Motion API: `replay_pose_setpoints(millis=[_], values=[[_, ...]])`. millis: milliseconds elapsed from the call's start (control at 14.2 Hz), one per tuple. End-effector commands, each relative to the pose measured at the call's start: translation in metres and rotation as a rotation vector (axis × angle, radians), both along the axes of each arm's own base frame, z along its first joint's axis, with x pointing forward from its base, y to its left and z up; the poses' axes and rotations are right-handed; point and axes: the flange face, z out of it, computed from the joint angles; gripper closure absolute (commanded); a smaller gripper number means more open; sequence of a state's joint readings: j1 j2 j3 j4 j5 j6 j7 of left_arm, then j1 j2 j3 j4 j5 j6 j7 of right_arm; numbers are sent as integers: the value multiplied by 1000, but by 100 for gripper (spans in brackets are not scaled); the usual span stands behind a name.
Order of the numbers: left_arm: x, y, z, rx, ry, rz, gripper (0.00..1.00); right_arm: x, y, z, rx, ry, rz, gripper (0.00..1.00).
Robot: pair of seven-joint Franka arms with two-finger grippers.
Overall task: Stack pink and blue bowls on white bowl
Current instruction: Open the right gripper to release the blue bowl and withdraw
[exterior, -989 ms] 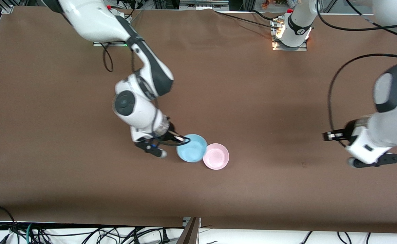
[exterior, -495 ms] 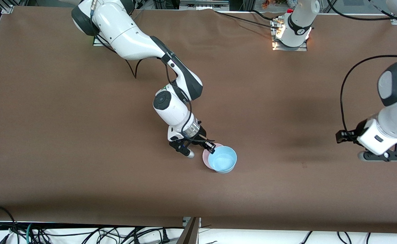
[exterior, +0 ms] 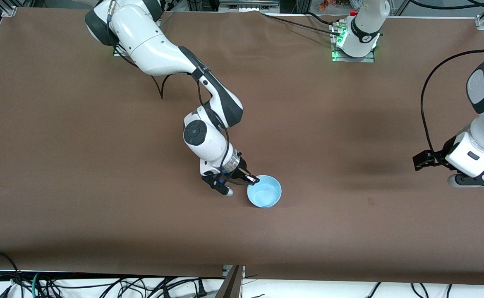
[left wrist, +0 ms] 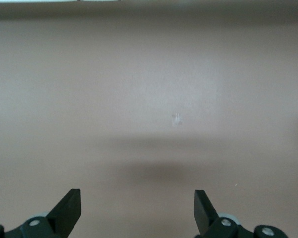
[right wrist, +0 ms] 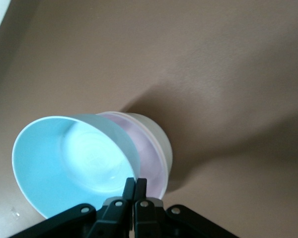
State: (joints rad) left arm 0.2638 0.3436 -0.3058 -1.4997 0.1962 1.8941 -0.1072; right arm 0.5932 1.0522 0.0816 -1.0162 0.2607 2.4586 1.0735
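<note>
Blue bowl (exterior: 264,197) now held above pink bowl (right wrist: 156,148), rim pinched by right end effector (exterior: 252,179); left end effector (left wrist: 137,208) agape, empty

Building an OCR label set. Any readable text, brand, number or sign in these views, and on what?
None can be read.
The blue bowl, the pink bowl under it and the brown table are plain.
A small dark mark on the left arm's base in the front view is too small to read.
</note>
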Motion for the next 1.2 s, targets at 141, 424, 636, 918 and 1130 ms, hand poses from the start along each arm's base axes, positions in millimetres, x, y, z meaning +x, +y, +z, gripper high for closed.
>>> replay_pose_setpoints(millis=[141,424,636,918,1130], values=[[19,-1,23,-15,-60,-9,0,0,-3,3,-16,48,19,100],[20,14,19,-13,-53,5,0,1,-2,5,-10,37,19,100],[19,20,18,-10,-50,13,0,4,-1,11,1,19,15,100],[14,9,5,-8,1,-1,0,5,-2,15,4,14,13,82],[-9,5,-9,3,197,14,0,5,-2,14,1,20,15,71]])
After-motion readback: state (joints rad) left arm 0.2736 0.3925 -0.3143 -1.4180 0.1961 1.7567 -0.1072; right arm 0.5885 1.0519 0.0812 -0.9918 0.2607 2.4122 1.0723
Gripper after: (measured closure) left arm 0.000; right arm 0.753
